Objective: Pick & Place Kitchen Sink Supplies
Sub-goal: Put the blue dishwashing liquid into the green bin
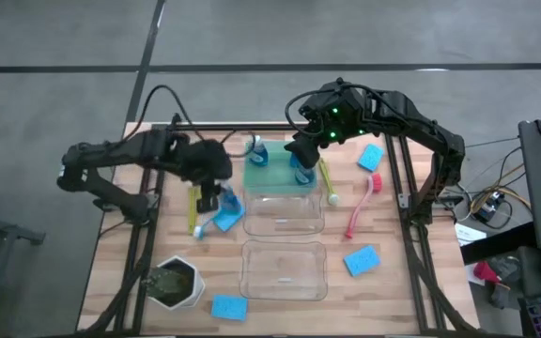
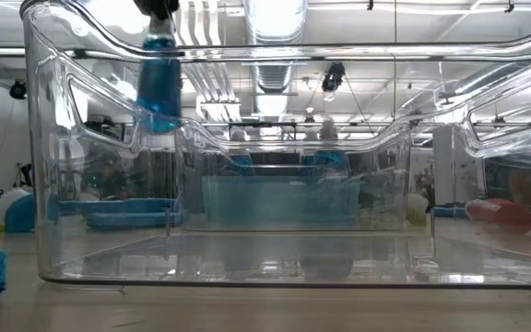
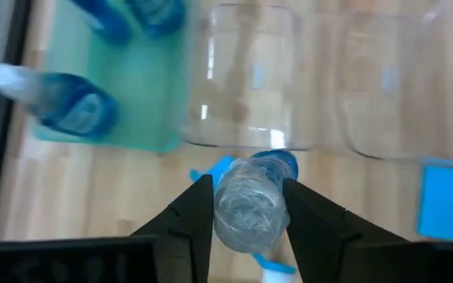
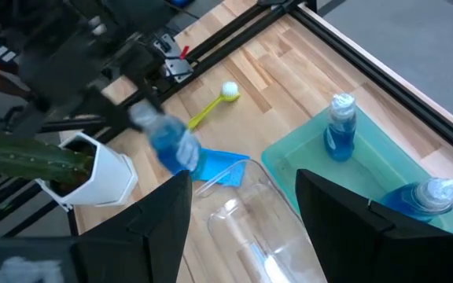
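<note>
Step in hand, by my read: carry bottle (image 3: 246,208) over green tray (image 1: 263,176) near tabletop's far edge, keep upright, set down clear of three bottles already there, release only once seated. Left tool (image 3: 246,206): jaws half-closed, clamped on bottle, lifted off tabletop left of clear bins. Right tool (image 4: 242,212): part open, empty, above tray.

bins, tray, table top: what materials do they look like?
Bins: clear glossy hard plastic, probably; you see straight through the walls and they catch ceiling reflections. Tray: translucent green plastic with a smooth sheen, likely. Table: pale wood planks, butcher-block style, with visible grain and seams and a matte finish.
</note>
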